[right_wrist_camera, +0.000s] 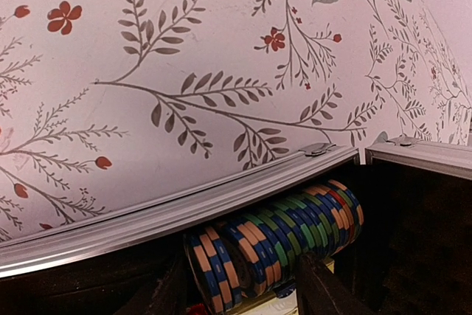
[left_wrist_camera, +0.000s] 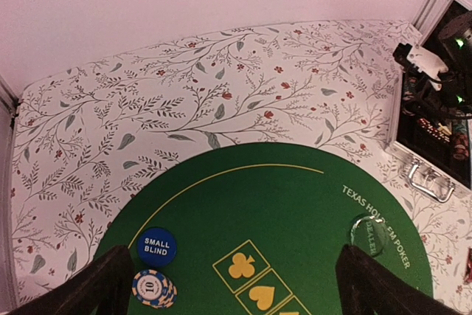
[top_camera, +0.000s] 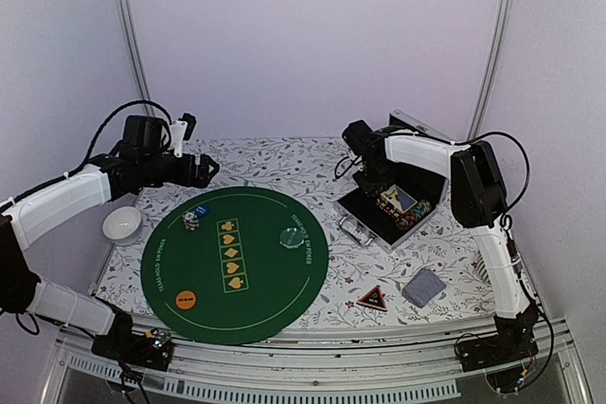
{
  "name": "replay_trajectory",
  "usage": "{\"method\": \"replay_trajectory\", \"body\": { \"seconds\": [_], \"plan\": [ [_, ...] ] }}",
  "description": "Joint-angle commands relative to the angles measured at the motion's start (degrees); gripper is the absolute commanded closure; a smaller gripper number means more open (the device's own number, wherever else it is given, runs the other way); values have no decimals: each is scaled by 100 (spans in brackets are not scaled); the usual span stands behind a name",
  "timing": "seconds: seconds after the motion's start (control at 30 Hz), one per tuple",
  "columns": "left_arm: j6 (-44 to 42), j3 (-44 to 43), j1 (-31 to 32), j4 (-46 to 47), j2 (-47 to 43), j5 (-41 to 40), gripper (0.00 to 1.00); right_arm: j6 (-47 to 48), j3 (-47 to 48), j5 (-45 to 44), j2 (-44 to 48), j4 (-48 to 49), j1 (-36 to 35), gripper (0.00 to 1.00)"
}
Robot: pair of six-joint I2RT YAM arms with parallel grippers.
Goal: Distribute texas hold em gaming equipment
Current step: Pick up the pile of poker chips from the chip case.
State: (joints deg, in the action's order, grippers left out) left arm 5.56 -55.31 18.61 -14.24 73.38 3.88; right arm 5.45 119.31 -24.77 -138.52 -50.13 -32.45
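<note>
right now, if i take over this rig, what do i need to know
The left gripper is open and empty, above the far edge of the green mat.
The right gripper is down in the open case, fingers astride a row of chips; grip unclear.
Done: small chip stack, small blind disc, clear disc and orange disc lie on the mat; triangle token and card deck lie on the cloth.
Left: probably more chips from the case; deck not dealt.

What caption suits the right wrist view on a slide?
Right end effector flanks a row of striped poker chips inside the case.
</note>
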Motion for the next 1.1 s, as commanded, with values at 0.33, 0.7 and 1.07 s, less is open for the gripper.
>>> {"method": "replay_trajectory", "body": {
  "seconds": [0.33, 0.7, 1.07],
  "plan": [
    [-11, 107, -84, 78, 14, 170, 2, -157, 58, 250, -34, -165, -227, 51],
    [-4, 114, -78, 79, 19, 218, 2, -67, 21, -34, -22, -156, -102, 49],
    [-1, 121, -92, 92, 31, 319, 2, 23, 47, 150, -19, -96, -47, 44]
  ]
}}
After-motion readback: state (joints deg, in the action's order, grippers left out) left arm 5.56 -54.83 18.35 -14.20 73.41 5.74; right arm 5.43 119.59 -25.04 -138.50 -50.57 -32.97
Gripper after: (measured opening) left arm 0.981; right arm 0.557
